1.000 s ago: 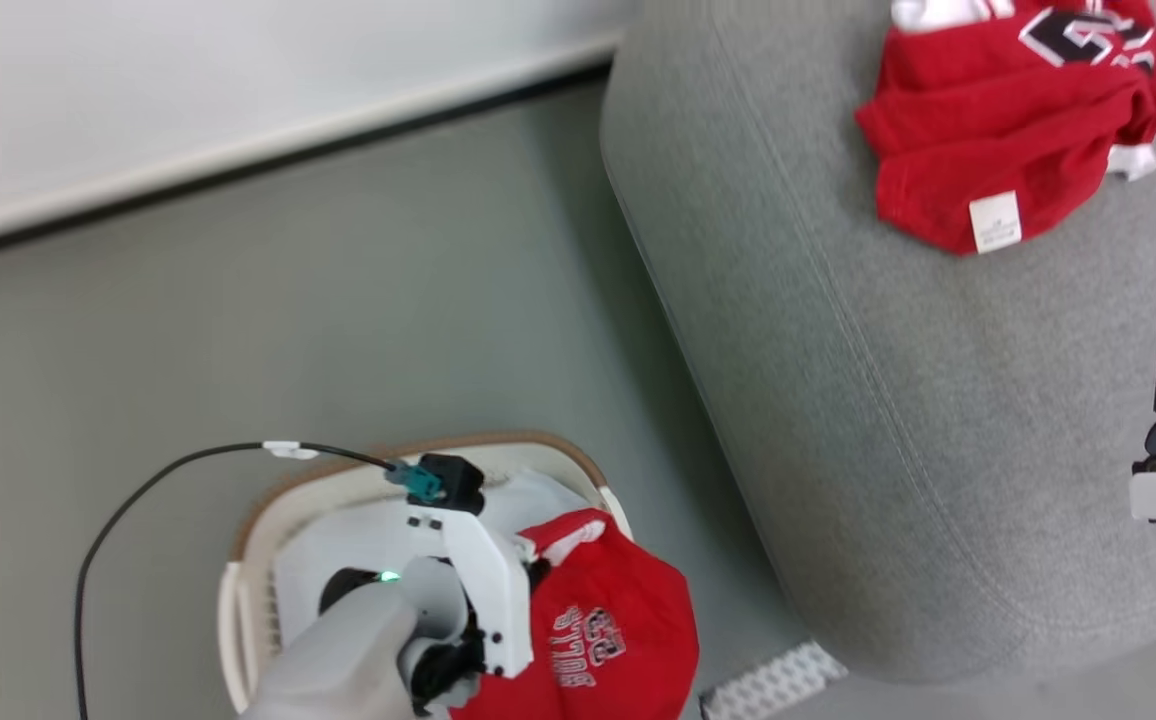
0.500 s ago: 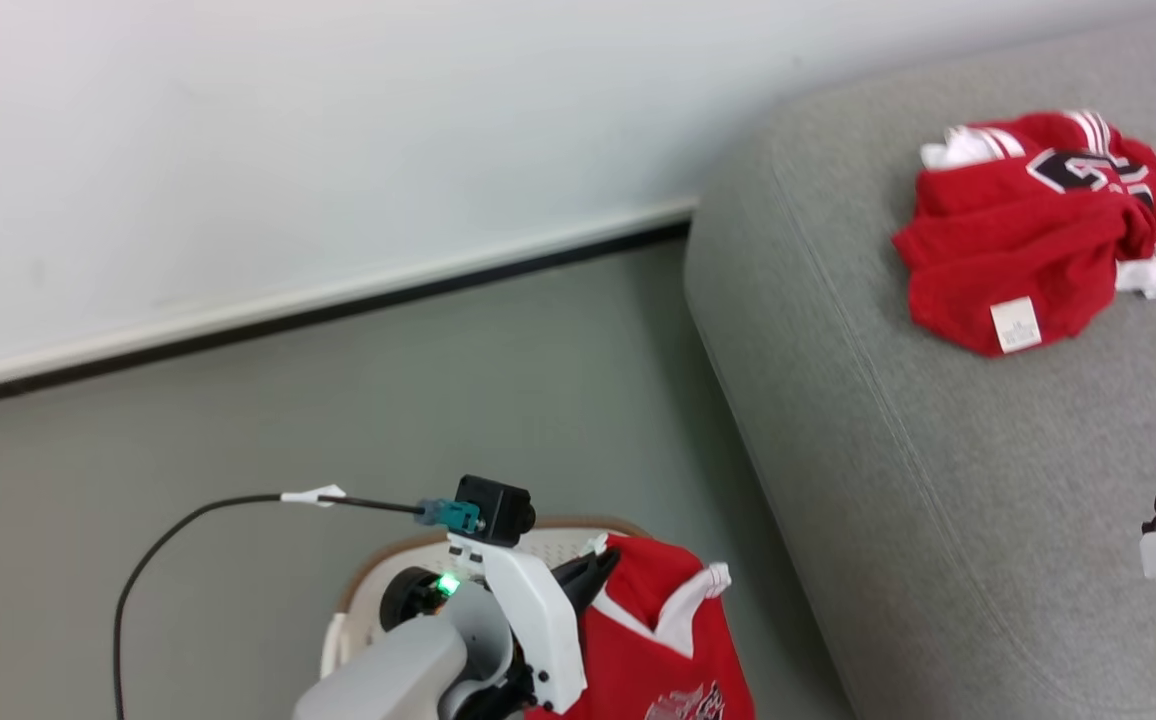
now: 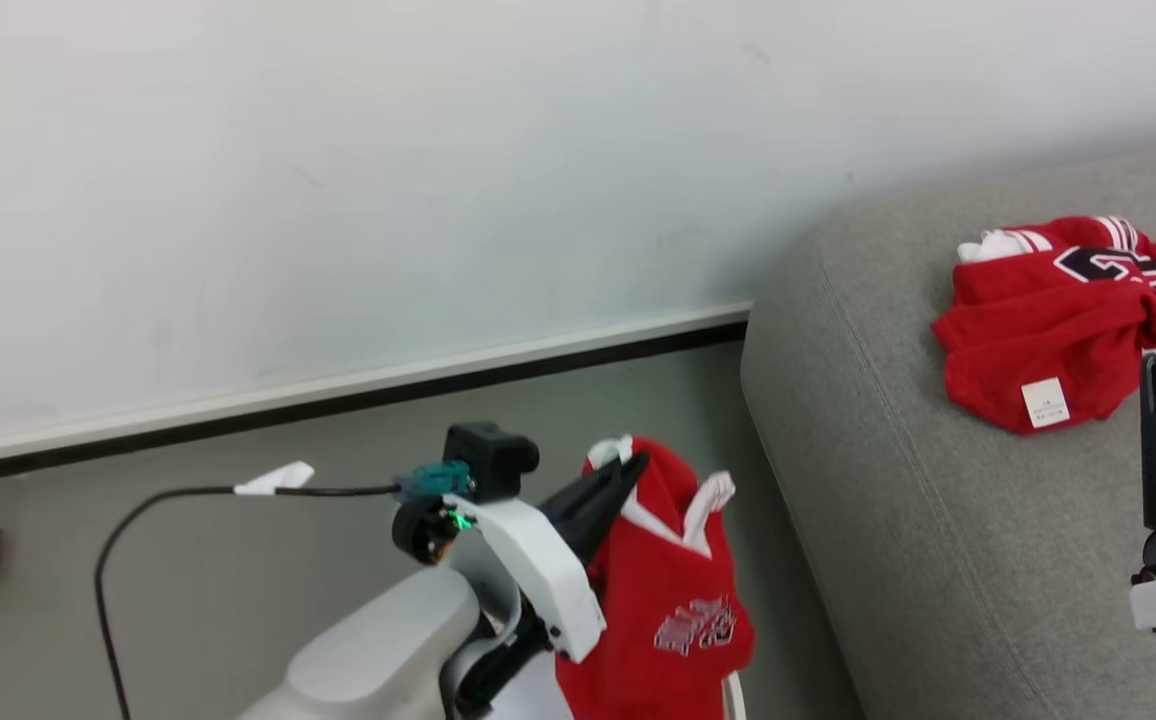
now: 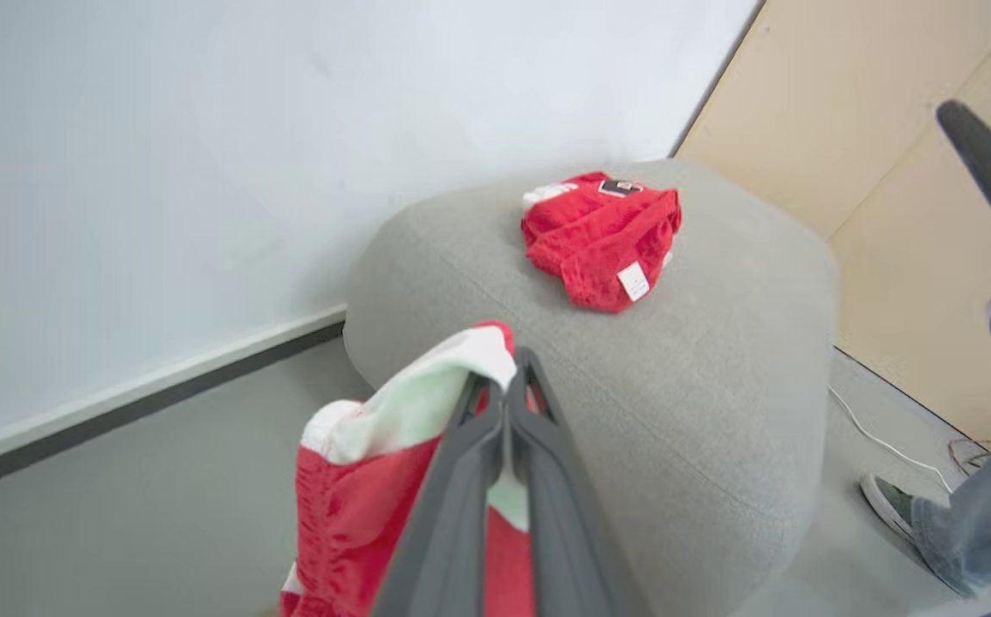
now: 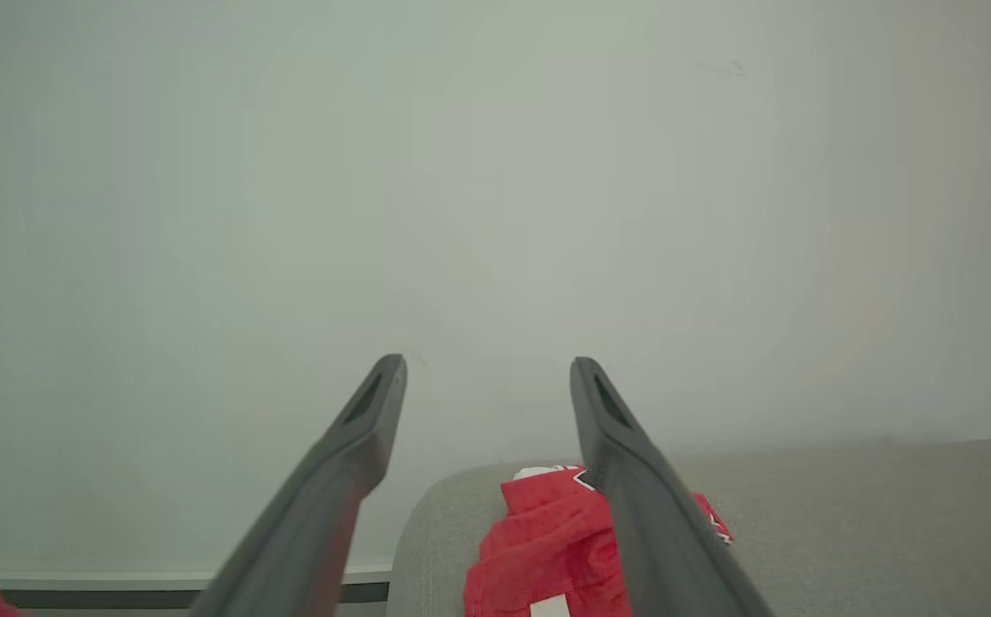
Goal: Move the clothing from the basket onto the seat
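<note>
- Head view: left gripper (image 3: 635, 465) pinched tight on the collar of a red jersey (image 3: 673, 600); the seat (image 3: 938, 560) lies to its right, with a second jersey (image 3: 1048, 340) on it; the pale sliver beneath is probably the basket (image 3: 734, 698)
- Left wrist view: seat ahead, slightly right of the fingers
- Right wrist view: right gripper (image 5: 487, 368) spread wide, empty
</note>
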